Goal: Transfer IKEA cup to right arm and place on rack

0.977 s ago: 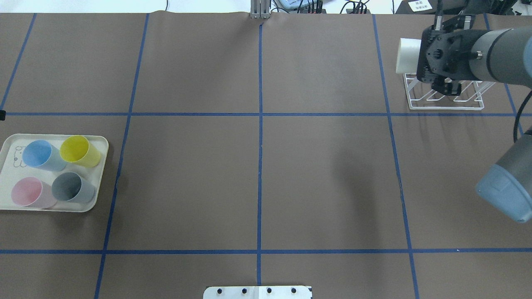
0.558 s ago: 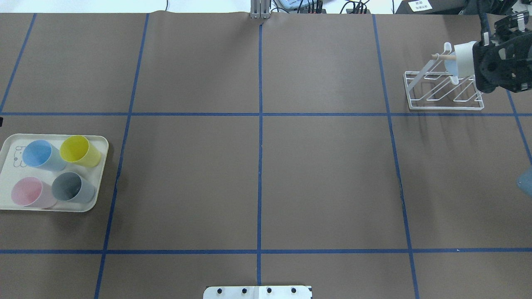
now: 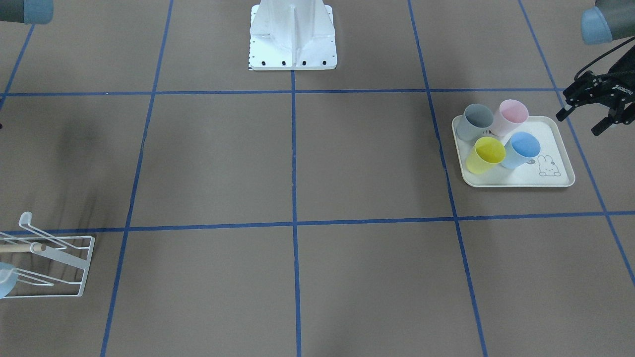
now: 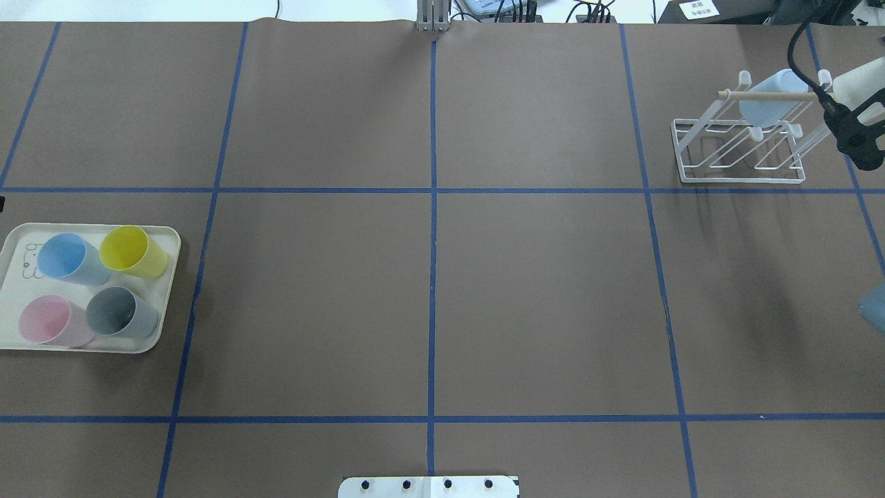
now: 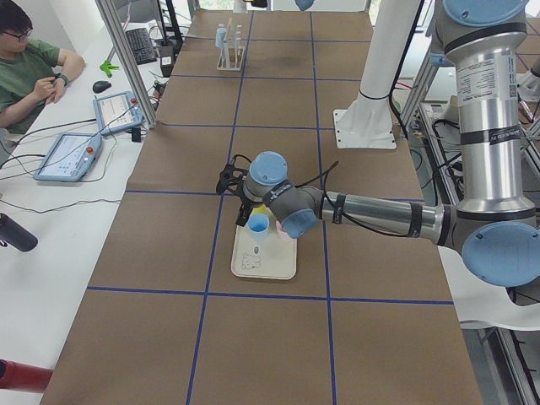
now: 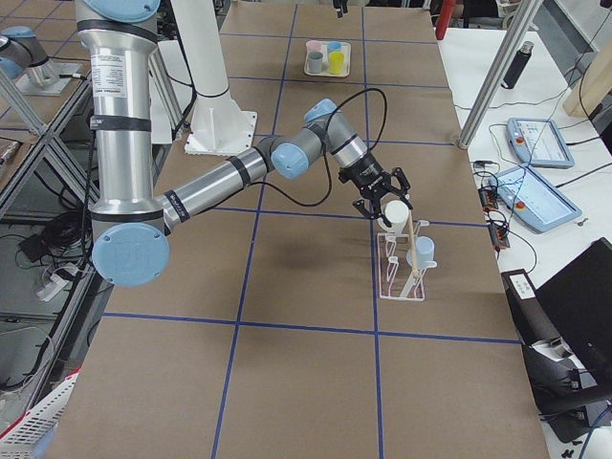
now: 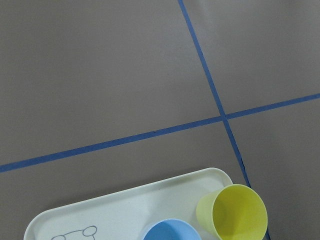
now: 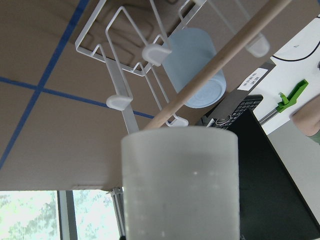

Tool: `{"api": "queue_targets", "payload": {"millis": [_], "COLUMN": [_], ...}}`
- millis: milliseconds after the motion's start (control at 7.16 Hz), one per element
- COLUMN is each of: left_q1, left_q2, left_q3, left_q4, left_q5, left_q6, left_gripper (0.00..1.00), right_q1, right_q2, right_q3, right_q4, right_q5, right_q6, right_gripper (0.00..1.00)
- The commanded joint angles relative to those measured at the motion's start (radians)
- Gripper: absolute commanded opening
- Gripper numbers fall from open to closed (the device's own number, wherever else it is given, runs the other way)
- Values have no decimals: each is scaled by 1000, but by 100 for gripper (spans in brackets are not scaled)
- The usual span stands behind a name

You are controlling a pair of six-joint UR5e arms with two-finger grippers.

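Brown-papered desk [image 4: 525,277] marked with a blue tape grid. At its far right corner stands the rack [image 4: 740,181], with a blue cup [image 8: 195,65] hung on one prong behind the dowel [image 8: 225,56]. Your right pincer [image 6: 384,196] is closed on the white cup [image 8: 180,190]. The cup lies on its side in that grip, raised at the rack's outer end, just beside the dowel's tip; you cannot tell whether they touch. Your left pincer [image 3: 580,121] hangs wide open and empty just off the tray [image 3: 550,146] at the desk's left edge, where four cups stand.
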Motion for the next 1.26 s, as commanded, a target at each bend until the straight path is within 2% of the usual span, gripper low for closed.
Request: {"api": "queue_targets", "payload": {"millis": [0, 419, 1117], "left_q1": [0, 0, 0], "left_q2": [1, 1, 3], "left_q3": [0, 2, 2], "left_q4": [-2, -2, -3], "left_q5": [-1, -1, -1], "left_q6": [0, -3, -8], "left_gripper": [100, 100, 100], "right_q1": [-91, -150, -184], "right_q2": [4, 35, 84], "right_q3": [-42, -116, -225], "right_q4": [0, 3, 9], "right_q5": [-136, -237, -278], "right_q6": [-23, -19, -11], "right_gripper": [53, 51, 52]}}
